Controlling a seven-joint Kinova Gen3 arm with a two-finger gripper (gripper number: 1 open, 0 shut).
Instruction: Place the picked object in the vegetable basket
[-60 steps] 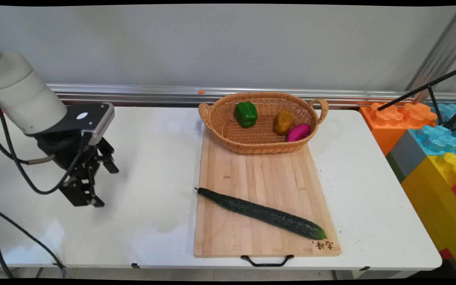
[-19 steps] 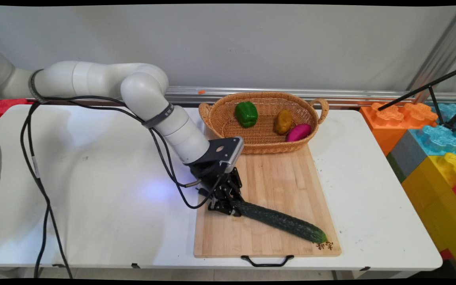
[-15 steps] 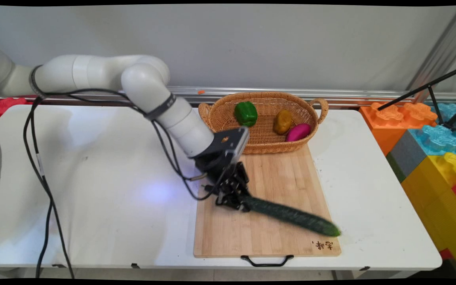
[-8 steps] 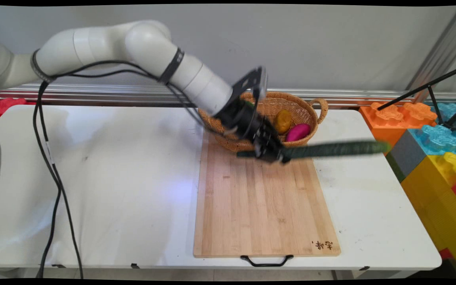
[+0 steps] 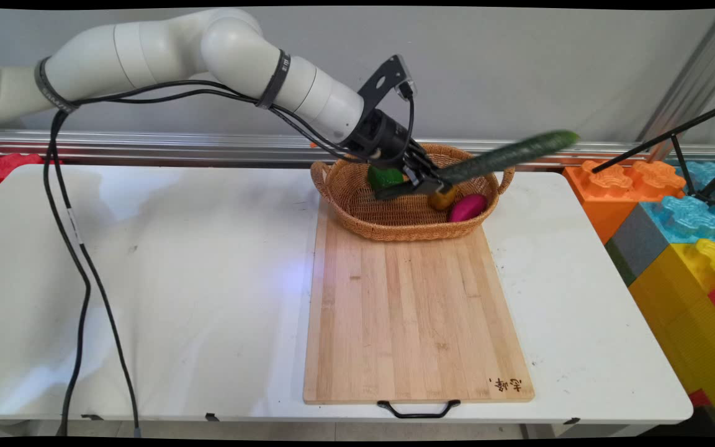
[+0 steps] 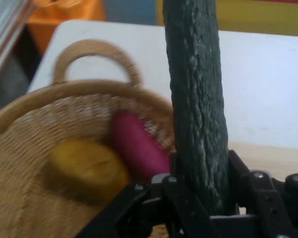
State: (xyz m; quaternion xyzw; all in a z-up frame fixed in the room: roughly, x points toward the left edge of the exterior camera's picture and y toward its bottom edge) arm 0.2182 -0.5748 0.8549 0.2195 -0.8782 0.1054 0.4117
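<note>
My gripper (image 5: 429, 182) is shut on a long dark green cucumber (image 5: 506, 155) near its stem end and holds it in the air over the wicker basket (image 5: 357, 211). The cucumber slants up to the right, its tip past the basket's right handle. In the hand view the cucumber (image 6: 196, 99) runs straight up between the fingers (image 6: 241, 173). In the basket lie a green pepper (image 5: 382, 178), partly hidden by the gripper, a yellow-brown vegetable (image 5: 441, 200) and a magenta one (image 5: 468, 207); the hand view shows the yellow one (image 6: 87, 166) and the magenta one (image 6: 136, 146).
A bare wooden cutting board (image 5: 410, 316) with a black handle lies on the white table (image 5: 146, 279) in front of the basket. Big coloured building blocks (image 5: 674, 230) stand off the table's right end. A black tripod leg (image 5: 661, 139) crosses above them. Black cables (image 5: 78, 261) hang from the arm.
The gripper went to the cucumber on the board, shut on it, lifted it and carried it back to above the basket. In the last half second it rose and the cucumber's tip tilted upward.
</note>
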